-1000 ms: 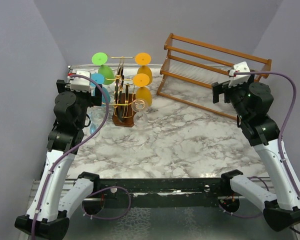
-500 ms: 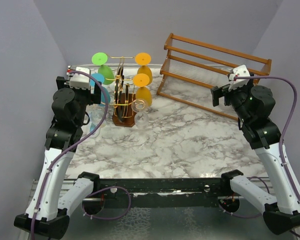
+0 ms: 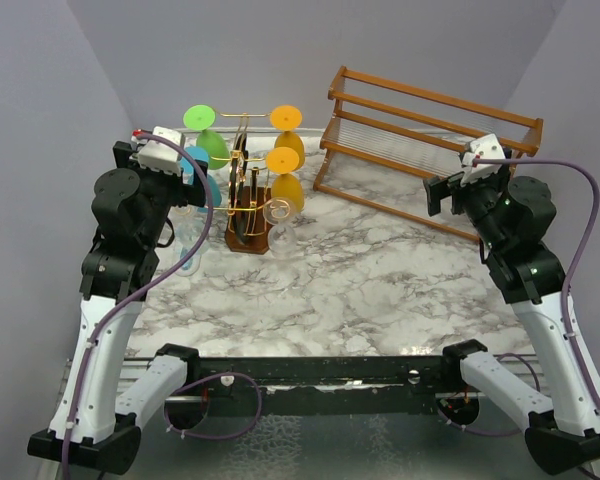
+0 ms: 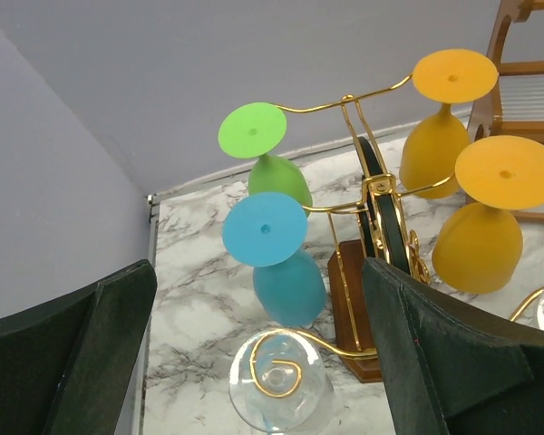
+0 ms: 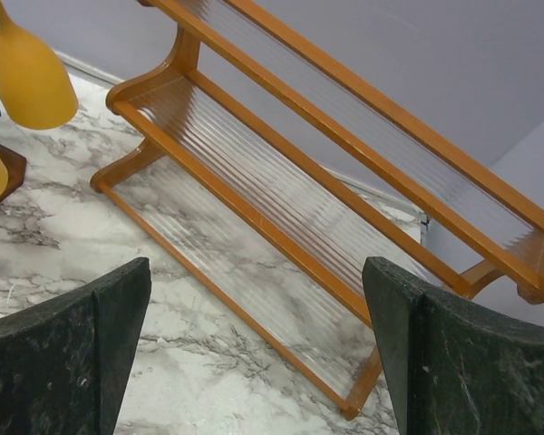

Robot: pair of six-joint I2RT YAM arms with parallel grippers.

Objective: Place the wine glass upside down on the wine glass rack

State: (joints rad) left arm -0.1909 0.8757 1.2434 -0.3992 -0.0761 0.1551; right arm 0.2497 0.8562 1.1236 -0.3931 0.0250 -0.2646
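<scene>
The marble worktop holds a gold wire rack with coloured glasses hanging on it. A clear wine glass seems to hang upside down on its low curly arm. The left fingers are wide apart and empty. So are the right fingers.

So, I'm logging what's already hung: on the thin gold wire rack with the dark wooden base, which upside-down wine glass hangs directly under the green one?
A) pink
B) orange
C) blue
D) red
C: in the left wrist view the blue wine glass hangs foot-up on the gold wire rack, just below the green wine glass on the same side.
</scene>
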